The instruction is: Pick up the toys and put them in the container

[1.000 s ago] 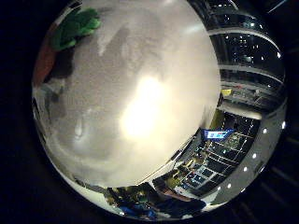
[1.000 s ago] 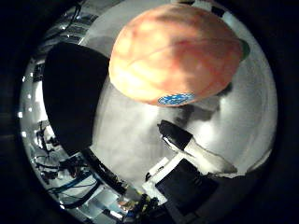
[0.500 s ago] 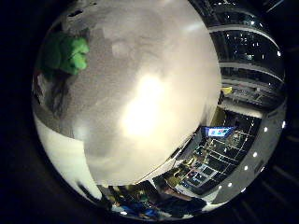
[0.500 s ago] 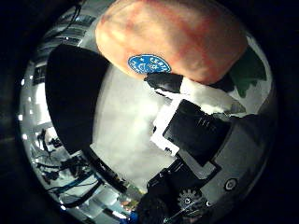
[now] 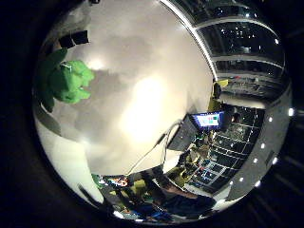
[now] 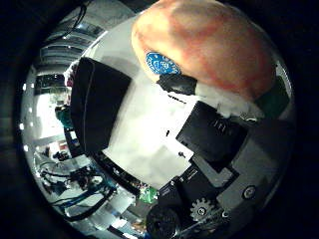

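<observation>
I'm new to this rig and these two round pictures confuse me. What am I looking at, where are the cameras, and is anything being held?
Both pictures come from very wide-angle cameras set in the palm of a robot hand on an arm, one by the thumb, one by the little finger. The thumb-side view shows the hand's own black and white fingers curled against a large orange toy with a blue sticker; it fills much of the view, so it is close to the palm and appears gripped. Beside it on the white table sits a black container. The other view shows a green toy lying on the table.
</observation>
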Motion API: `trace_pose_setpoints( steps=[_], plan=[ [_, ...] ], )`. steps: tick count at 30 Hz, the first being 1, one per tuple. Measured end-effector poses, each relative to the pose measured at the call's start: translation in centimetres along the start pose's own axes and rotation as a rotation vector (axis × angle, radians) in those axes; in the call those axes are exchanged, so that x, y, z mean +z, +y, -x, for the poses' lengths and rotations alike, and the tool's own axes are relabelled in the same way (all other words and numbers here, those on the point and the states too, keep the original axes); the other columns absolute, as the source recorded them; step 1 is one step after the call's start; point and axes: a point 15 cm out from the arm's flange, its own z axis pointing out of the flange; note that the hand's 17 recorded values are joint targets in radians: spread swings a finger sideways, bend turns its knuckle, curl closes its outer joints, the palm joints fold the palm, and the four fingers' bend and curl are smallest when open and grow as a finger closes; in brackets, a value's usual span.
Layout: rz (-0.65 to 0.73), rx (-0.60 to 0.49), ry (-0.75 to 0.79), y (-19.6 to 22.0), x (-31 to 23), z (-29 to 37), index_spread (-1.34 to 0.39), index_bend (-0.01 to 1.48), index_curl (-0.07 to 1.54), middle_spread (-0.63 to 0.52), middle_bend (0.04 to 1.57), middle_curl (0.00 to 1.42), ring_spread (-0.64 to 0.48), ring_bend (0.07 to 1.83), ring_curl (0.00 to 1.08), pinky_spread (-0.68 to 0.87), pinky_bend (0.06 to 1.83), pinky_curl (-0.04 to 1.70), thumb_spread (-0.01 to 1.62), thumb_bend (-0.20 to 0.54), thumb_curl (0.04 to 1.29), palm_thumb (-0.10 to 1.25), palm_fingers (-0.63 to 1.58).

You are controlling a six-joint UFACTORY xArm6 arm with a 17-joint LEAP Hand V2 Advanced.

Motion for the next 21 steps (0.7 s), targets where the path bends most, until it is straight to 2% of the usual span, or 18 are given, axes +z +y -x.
trace_pose_setpoints(
  steps=[6,12,15,21],
  plan=[
    [-0.018,0.033,0.019,5.8,-4.2,1.2,-0.23,1.11,0.68,-0.11,1.25,0.64,-0.18,1.35,0.58,-0.26,1.22,0.68,0.98,-0.019,0.39,0.91,1.24],
    [-0.021,0.067,0.025,9.9,-7.8,3.4,-0.22,1.14,0.67,-0.11,1.29,0.62,-0.17,1.37,0.58,-0.25,1.21,0.72,0.98,-0.022,0.41,0.91,1.23],
    [-0.018,0.069,0.019,9.9,-9.3,5.4,-0.22,1.15,0.66,-0.11,1.29,0.61,-0.17,1.38,0.58,-0.25,1.2,0.74,0.98,-0.022,0.41,0.91,1.22],
    [-0.058,-0.006,0.014,6.4,-12.4,13.7,-0.21,1.15,0.66,-0.1,1.3,0.6,-0.17,1.39,0.57,-0.26,1.18,0.77,0.97,-0.022,0.42,0.91,1.22]
  ],
)
